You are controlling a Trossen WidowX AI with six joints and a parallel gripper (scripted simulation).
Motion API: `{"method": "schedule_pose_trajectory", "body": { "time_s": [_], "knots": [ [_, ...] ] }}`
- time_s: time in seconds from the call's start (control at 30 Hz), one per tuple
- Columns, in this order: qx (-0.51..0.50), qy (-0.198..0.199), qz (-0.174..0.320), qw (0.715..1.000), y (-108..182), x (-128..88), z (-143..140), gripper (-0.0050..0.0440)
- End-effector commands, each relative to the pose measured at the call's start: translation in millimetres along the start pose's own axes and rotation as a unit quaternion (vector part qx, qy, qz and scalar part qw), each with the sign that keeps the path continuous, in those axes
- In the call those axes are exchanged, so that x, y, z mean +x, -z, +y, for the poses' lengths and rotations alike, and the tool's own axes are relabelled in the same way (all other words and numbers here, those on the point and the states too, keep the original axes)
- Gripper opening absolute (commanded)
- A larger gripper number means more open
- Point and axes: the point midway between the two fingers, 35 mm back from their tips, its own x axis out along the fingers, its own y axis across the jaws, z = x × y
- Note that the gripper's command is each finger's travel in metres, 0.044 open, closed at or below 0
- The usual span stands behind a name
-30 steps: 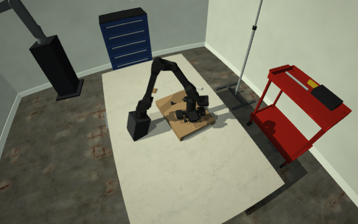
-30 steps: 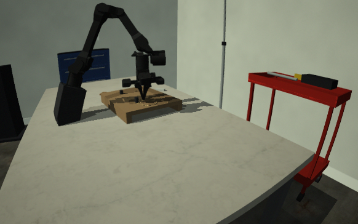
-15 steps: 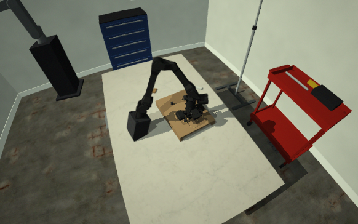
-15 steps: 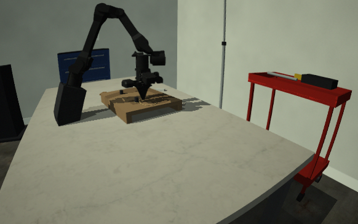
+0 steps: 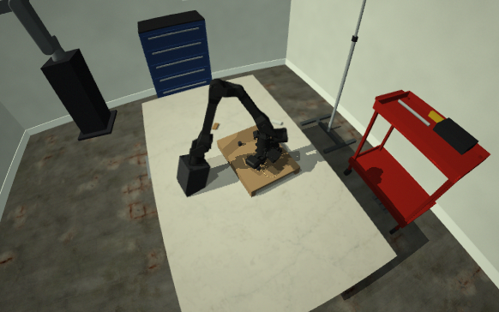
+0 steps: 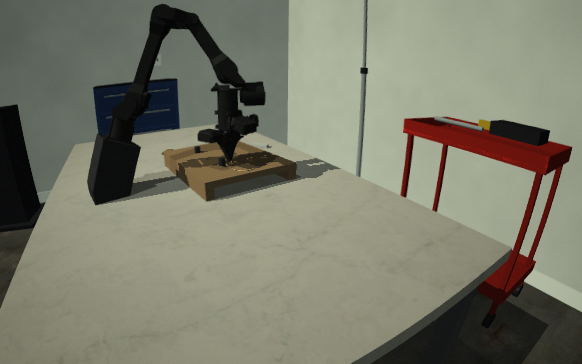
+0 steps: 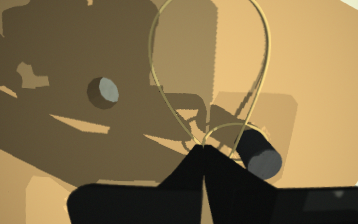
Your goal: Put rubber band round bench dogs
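Wrist view, nearest: the gripper [image 7: 203, 148] is seen with its two black fingers pressed tip to tip. The thin tan rubber band [image 7: 265, 45] is pinched at that meeting point, so the jaws are shut on the band. Just right of the fingertips, a dark cylindrical bench dog [image 7: 260, 152] stands out of the wooden board [image 7: 320, 80], and a small loop of the band lies round its side, below its grey top. From the pinch, the larger loop of the band is drawn away across the board in a teardrop shape and passes out of the top of the picture. An empty round hole in the board is to the left, outside that loop and apart from the band.

Exterior view: the board [image 6: 248, 172] is shown lying on the pale marble table [image 6: 268, 260], with the gripper [image 6: 228, 149] pointed straight down at it beside the near bench dog [image 6: 221, 161]; the far bench dog [image 6: 197, 149] stands behind. The arm's black base [image 6: 112, 167] rests on the table to the left of the board.

Top view, farthest: a red cart [image 5: 423, 146], a blue drawer cabinet [image 5: 175, 53] and a stand pole [image 5: 345, 69] are seen around the table [image 5: 251, 240].
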Motion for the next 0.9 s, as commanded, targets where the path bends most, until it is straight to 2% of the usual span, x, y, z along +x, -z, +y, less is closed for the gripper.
{"method": "schedule_pose_trajectory", "body": {
  "time_s": [0.0,0.3,0.5,0.57,0.87],
  "knots": [
    [-0.055,-0.01,-0.011,0.998,2,-7,4,-0.005],
    [-0.176,-0.009,-0.011,0.984,11,-7,3,-0.005],
    [-0.271,-0.009,-0.011,0.963,16,-7,0,-0.005],
    [-0.271,-0.009,-0.011,0.963,16,-7,0,-0.005],
    [-0.41,-0.007,-0.012,0.912,24,-6,-7,-0.005]
  ]
}}
